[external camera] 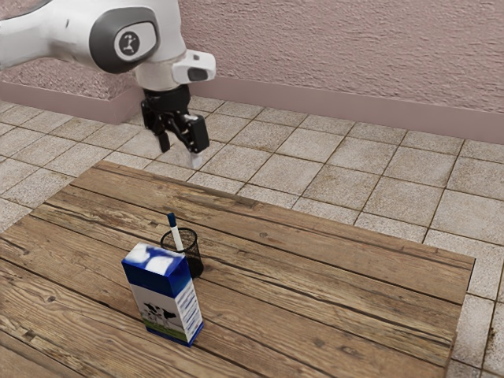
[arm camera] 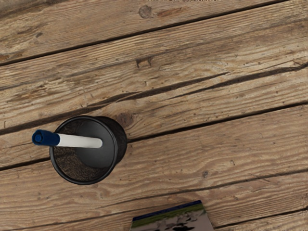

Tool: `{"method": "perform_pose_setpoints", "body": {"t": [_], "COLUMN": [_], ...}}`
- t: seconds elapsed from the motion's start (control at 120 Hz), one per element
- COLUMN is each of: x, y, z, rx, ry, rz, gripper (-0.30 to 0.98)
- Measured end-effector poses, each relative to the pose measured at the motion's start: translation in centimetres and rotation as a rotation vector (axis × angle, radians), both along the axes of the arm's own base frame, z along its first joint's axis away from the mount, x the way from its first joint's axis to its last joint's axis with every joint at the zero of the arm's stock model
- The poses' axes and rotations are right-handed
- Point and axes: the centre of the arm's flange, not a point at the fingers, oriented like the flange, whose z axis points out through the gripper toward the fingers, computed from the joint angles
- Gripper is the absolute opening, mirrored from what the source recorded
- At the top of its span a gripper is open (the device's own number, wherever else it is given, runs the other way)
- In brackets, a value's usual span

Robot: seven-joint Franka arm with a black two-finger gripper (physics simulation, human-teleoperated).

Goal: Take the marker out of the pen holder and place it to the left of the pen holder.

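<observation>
High above the table, in the exterior view, my black gripper (external camera: pixel 180 157) hangs with its two fingers spread and nothing between them. The black mesh pen holder (external camera: pixel 194 263) stands upright on the table below it, partly hidden by the milk carton. A white marker (external camera: pixel 178 239) with a dark blue cap leans inside, cap end up and sticking out over the rim. From above, in the wrist view, the marker (arm camera: pixel 79 141) tilts across the opening of the pen holder (arm camera: pixel 121 139), its cap beyond the rim.
A blue and white milk carton (external camera: pixel 163 296) with a cow picture stands close beside the pen holder, on the side toward the exterior camera. Part of the carton (arm camera: pixel 174 220) appears in the wrist view. The wooden table (external camera: pixel 331 276) has bare planks toward the exterior view's right.
</observation>
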Motion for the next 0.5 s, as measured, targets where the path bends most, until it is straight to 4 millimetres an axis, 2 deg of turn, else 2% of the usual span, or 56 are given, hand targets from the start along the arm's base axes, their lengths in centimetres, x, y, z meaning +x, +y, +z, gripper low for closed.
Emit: {"method": "perform_pose_setpoints", "body": {"t": [0.075,0.117,0.133,0.217,0.25,0.292,0.325,0.358,0.408,0.5], "x": [-0.2,-0.2,-0.3,0.3,0.9,2.1,2.9,3.5,4.0,4.6], "y": [-1.5,-2.2,-2.5,-3.3,-2.2,0.8,3.4,4.8,5.3,5.1], "z": [0.0,-0.9,-1.7,-8.9,-11.2,-13.8,-15.2,-16.0,-16.4,-17.6], "rx": [0.001,0.006,0.009,0.032,0.037,0.038,0.036,0.033,0.029,0.029], "ry": [-0.002,0.015,0.029,0.138,0.162,0.180,0.182,0.173,0.150,0.129], "rz": [-0.032,-0.048,-0.054,-0.066,-0.044,0.012,0.056,0.081,0.090,0.084], "gripper": [0.67,0.67,0.67,0.67,0.66,0.66,0.67,0.67,0.67,0.67]}}
